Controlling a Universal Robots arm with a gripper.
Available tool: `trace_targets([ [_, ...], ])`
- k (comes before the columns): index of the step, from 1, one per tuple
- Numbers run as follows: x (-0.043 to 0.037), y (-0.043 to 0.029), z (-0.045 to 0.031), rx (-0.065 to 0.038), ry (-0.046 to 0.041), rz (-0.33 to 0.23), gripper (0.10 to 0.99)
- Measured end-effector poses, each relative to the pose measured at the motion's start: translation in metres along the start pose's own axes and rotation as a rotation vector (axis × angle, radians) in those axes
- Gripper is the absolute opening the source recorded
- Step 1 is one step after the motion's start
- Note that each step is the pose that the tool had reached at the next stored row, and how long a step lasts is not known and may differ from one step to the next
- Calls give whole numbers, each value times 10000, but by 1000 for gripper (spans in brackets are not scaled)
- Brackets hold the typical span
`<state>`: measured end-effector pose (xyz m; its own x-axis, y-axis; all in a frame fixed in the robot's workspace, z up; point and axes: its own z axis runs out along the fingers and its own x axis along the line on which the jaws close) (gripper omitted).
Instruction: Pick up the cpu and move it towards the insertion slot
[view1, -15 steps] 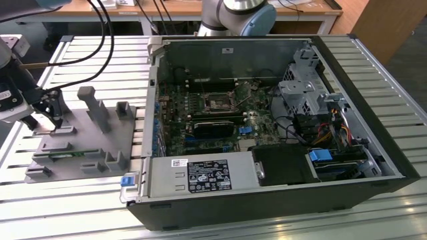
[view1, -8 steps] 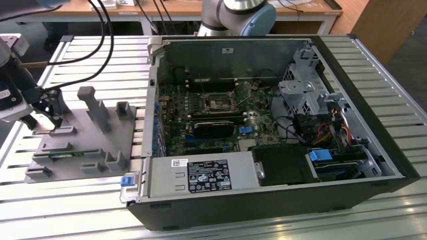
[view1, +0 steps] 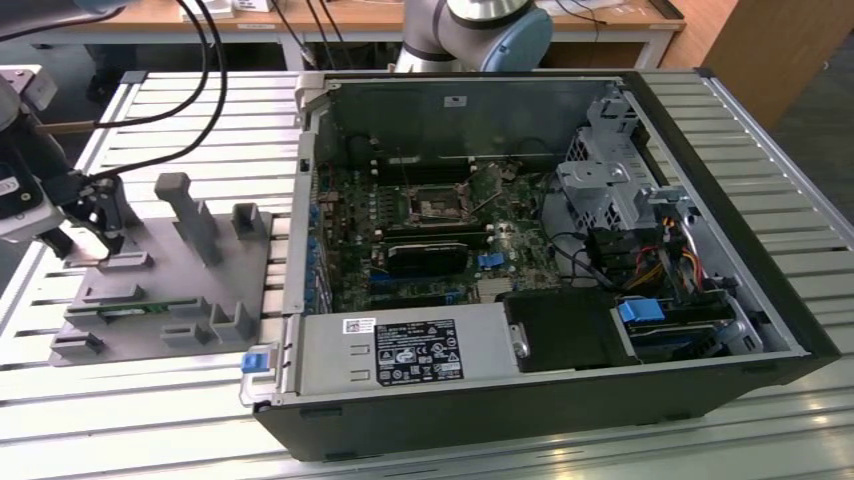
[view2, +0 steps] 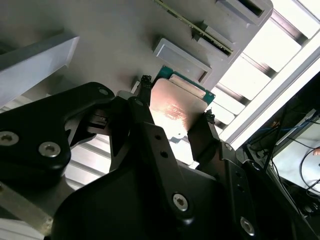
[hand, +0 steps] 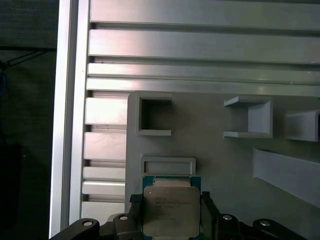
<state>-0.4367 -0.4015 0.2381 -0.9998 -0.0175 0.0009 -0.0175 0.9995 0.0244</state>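
Gripper: our gripper (view2: 177, 99) hangs over the grey fixture (view1: 174, 262), its fingers (hand: 206, 200) clamped, as far as we can judge, on two opposite edges of the cpu (hand: 171, 210).
Cpu: at the fixture's edge, just beside its low rectangular block (hand: 167, 165). We cannot tell whether it is off the surface.
Insertion slot: the insertion slot (view1: 438, 207) lies well apart from the fixture, to the exterior view's right, inside the computer case (view1: 534, 415).
Doing it well: we would keep the chip level, hold it by its edges only, and rise clear of the fixture's block and posts before travelling sideways.
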Motion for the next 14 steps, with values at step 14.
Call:
trace_targets([
  [14,0,3,-100,0,-1,0,541],
])
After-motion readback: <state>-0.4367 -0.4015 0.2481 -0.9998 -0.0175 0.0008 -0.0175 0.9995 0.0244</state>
